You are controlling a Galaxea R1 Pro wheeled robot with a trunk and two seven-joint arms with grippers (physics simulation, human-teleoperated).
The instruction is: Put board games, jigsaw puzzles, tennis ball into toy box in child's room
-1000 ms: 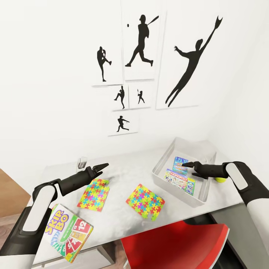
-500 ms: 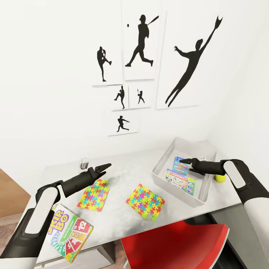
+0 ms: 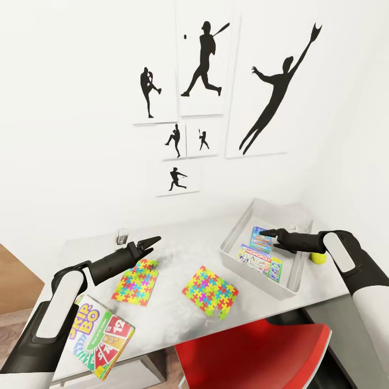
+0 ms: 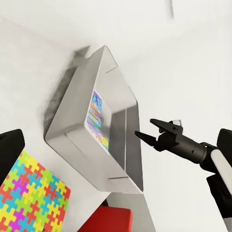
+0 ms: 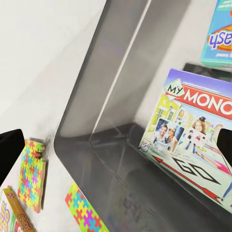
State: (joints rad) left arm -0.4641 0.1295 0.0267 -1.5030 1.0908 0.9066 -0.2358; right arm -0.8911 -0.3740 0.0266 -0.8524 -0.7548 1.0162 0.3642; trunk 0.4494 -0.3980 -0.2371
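Toy box (image 3: 233, 239): on the table (image 3: 173, 246), right half, beside the wall; holds 2 board games, a blue one (image 3: 259, 234) and a white-faced one (image 3: 261, 259), both lying flat.
R gripper (image 3: 268, 234): your fingers stand apart, empty, hovering over the box interior.
L gripper (image 3: 149, 241): fingers wide open, holding nothing, above the table just past the left jigsaw puzzle (image 3: 135, 281).
Key relation: that puzzle lies directly below and behind your L tips; L arm is nearer.
Second puzzle (image 3: 210, 292): mid-table, between both arms, near the front edge.
Puzzle look: thin flat squares, little edge to grip.
Skip-Bo (image 3: 100, 335): at the table's front left corner, by your L elbow.
Tennis ball (image 3: 321, 259): on the table right of the box, behind your R forearm.
Remaining, in my judgement: 4 items.
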